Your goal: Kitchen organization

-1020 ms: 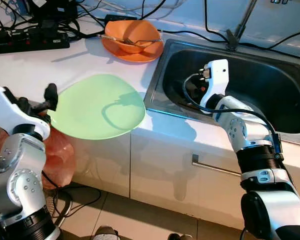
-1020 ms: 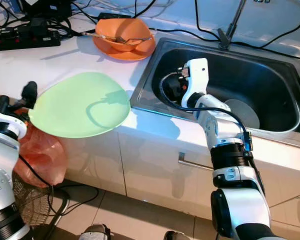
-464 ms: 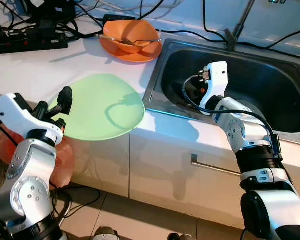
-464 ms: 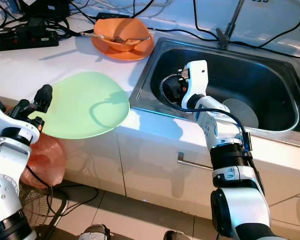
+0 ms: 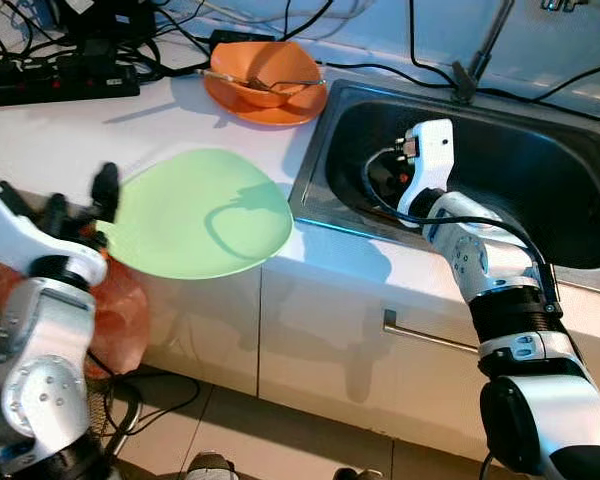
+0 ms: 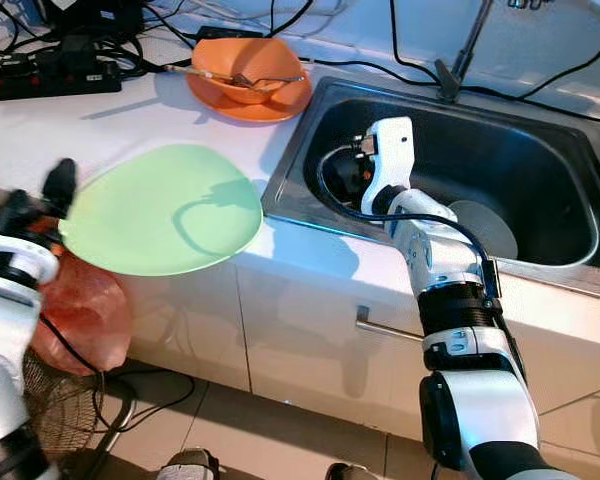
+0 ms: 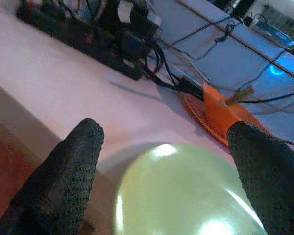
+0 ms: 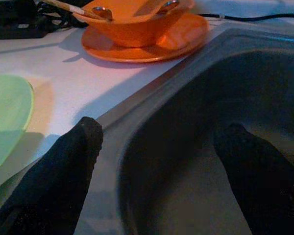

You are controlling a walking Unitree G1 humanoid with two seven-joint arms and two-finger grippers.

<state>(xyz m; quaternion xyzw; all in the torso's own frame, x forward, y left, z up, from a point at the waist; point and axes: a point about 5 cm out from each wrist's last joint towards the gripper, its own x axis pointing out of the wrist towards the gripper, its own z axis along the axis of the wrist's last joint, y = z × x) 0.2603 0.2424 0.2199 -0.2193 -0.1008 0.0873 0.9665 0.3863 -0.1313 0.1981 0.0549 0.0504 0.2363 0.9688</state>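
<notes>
A pale green plate (image 5: 200, 215) lies on the white counter, its near edge hanging over the counter's front. My left gripper (image 7: 166, 131) is open just off the plate's left rim; its fingers (image 5: 104, 190) look blurred in the left eye view. I cannot tell if they touch the plate. An orange bowl (image 5: 263, 68) holding utensils sits on an orange plate at the back. My right gripper (image 8: 160, 129) hangs open inside the left end of the steel sink (image 5: 308, 175), holding nothing.
A black power strip (image 5: 60, 85) and many cables crowd the counter's back left. The tap (image 5: 480, 55) stands behind the sink, and a grey round disc (image 6: 485, 225) lies on its bottom. A red bag (image 5: 120, 315) sits under the counter's left end.
My left gripper swung in toward the plate's rim half a second ago and is now back out to the left. The right arm and the dishes have stayed put.
</notes>
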